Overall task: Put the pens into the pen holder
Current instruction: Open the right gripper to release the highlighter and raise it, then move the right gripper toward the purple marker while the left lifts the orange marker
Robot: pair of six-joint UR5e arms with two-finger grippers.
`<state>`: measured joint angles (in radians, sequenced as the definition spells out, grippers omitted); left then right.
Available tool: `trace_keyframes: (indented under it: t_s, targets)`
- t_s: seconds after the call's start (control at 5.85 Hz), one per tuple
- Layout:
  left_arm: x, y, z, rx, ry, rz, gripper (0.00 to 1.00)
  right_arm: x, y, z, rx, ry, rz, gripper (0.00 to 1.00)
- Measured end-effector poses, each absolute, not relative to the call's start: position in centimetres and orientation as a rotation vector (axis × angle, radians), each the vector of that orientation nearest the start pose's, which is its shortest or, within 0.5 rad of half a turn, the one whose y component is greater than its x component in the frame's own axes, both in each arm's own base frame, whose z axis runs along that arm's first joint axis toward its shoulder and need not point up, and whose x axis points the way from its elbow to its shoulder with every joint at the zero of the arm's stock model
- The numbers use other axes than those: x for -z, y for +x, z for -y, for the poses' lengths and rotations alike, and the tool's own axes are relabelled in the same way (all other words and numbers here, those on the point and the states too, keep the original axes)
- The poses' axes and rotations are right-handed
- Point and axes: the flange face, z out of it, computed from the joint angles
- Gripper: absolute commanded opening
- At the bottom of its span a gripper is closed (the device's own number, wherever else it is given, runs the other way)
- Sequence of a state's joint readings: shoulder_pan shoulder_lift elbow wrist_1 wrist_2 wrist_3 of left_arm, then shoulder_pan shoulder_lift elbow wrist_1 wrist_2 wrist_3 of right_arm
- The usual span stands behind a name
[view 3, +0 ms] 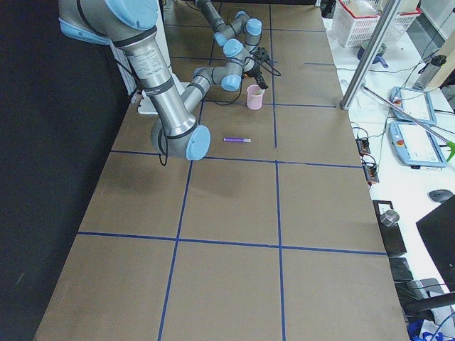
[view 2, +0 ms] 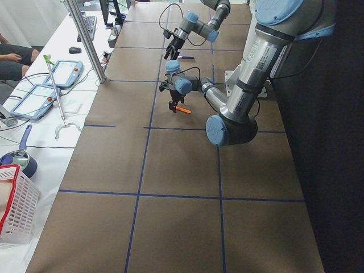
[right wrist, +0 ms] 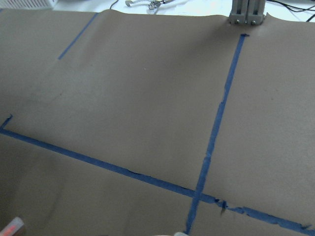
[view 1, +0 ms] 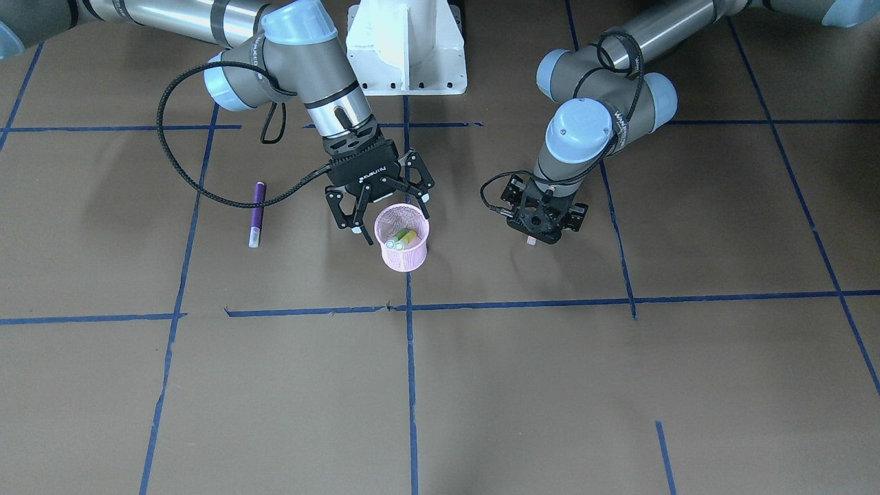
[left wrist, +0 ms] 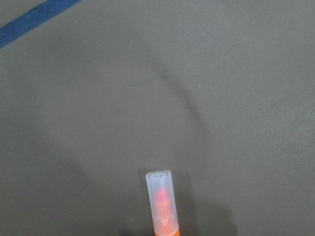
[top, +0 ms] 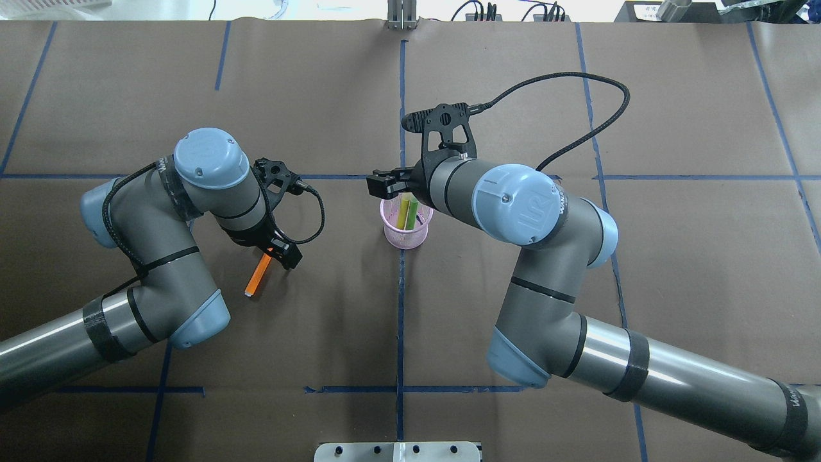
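Setting was a robotics lab, not a home or shop. Work surface was a table covered in brown paper (view 1: 550, 385), marked into squares by a grid of blue tape lines (view 1: 410, 385). A white metal pedestal (view 1: 405, 48) stood at the table's edge, bolted down. Two grey-and-silver jointed industrial arms with pale blue joint caps were present: the left arm (top: 154, 269) and the right arm (top: 545, 276). White side benches carried tablet-like grey teach pendants (view 3: 421, 147), a black keyboard (view 2: 90, 27), a mouse (view 2: 74, 50), loose cabling and a white plastic basket with a red rim (view 2: 14, 210). A silver aluminium-profile post (view 2: 85, 40) rose beside the table.
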<state>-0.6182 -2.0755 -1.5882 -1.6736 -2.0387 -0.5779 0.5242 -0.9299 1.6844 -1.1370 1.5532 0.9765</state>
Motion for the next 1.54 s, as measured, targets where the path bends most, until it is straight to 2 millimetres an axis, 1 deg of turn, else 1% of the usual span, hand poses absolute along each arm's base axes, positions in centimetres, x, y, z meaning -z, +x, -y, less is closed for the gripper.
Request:
trace_keyframes:
  t_s: [0.17, 0.34, 0.51, 0.68, 0.85, 1.03, 1.2, 1.37, 1.54]
  targets:
    - [-35.3, 50.2, 46.5, -0.503, 0.130, -0.759, 0.69, -17.9, -48.7, 46.3, 0.073, 0.541, 0.963, 1.00]
    - [-35.3, 50.1, 46.5, -0.502, 0.130, -0.759, 0.56, -18.8, -46.4, 47.9, 0.082, 0.436, 0.925, 1.00]
    - [-35.3, 50.1, 46.6, -0.501, 0.131, -0.758, 0.46, -20.1, -44.6, 49.2, 0.086, 0.350, 0.887, 1.00]
    - [-35.3, 49.9, 46.8, -0.499, 0.132, -0.758, 0.20, -21.3, -42.3, 50.8, 0.108, 0.269, 0.869, 1.00]
    - [-35.3, 49.9, 46.8, -0.498, 0.132, -0.758, 0.03, -21.9, -40.4, 51.9, 0.135, 0.205, 0.871, 1.00]
    - [-35.3, 49.8, 46.9, -0.495, 0.134, -0.758, 0.00, -22.3, -39.6, 52.5, 0.146, 0.180, 0.873, 1.00]
    - [-35.2, 49.6, 47.2, -0.493, 0.136, -0.758, 0.00, -22.6, -39.4, 52.6, 0.146, 0.159, 0.863, 1.00]
    - [-34.8, 49.3, 47.6, -0.487, 0.143, -0.762, 0.00, -23.4, -39.6, 52.5, 0.144, 0.131, 0.844, 1.00]
    - [-33.6, 48.3, 48.8, -0.468, 0.162, -0.773, 0.00, -24.5, -40.0, 52.1, 0.145, 0.105, 0.827, 1.00]
